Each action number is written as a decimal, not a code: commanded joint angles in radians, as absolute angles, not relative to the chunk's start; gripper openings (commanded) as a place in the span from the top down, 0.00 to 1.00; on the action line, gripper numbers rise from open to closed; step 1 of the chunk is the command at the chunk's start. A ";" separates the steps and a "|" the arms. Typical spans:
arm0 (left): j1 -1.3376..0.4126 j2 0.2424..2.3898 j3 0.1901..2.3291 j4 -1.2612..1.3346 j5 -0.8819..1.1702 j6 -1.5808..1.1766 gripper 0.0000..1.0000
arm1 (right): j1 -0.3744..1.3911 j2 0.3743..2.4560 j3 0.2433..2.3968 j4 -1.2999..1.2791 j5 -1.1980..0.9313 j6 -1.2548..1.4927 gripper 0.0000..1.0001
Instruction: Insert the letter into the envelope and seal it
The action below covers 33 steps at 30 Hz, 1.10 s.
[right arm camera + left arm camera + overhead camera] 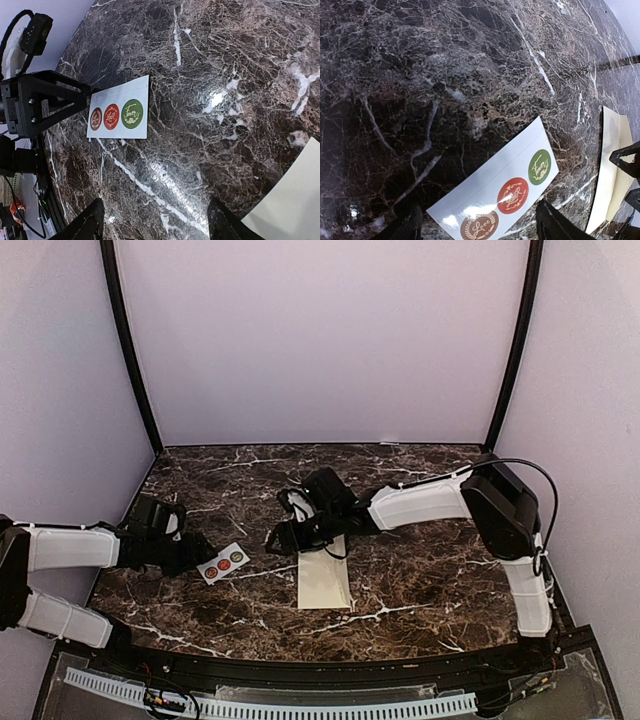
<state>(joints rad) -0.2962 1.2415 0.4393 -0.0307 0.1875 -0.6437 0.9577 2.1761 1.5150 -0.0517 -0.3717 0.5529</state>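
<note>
Top view, table: dark brown marble with white veins.
Top view, envelope: plain cream, flat on the marble near the middle, long side running away from the arm bases.
Top view, right gripper: reaching in from the right, low over the marble at the envelope's far end; opening too small to read here.
Top view, sticker strip: white, three round stickers, lying left of the envelope and apart from it.
Top view, left gripper: at the strip's left end.
Left wrist view, left gripper: spread wide, dark fingers at either side of the strip's near end, gripping nothing; contact with the strip impossible to tell.
Left wrist view, sticker strip: glossy, with green, red and brown stickers in a row.
Left wrist view, envelope: at the right edge, partly behind the right gripper's black frame.
Right wrist view, right gripper: spread wide, fingers low in the picture, bare marble between them, holding nothing.
Right wrist view, envelope: only a cream corner, bottom right, beside the right-hand finger.
Right wrist view, sticker strip: well ahead of the fingers, the left gripper right at its far edge.
</note>
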 commanded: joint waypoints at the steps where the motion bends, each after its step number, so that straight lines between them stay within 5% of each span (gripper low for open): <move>1: -0.290 1.251 0.411 -0.004 0.239 -0.651 0.25 | 0.969 2.228 1.590 -0.014 -0.412 0.559 0.33; 33: -0.357 1.457 0.431 0.206 0.404 -0.629 0.34 | 0.983 2.495 1.853 -0.078 -0.498 0.603 0.38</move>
<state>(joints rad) -0.3378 1.4166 0.4389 0.2588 0.3912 -0.6285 0.9630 2.4493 1.8343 -0.0521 -0.4812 0.5884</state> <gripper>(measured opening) 0.664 0.619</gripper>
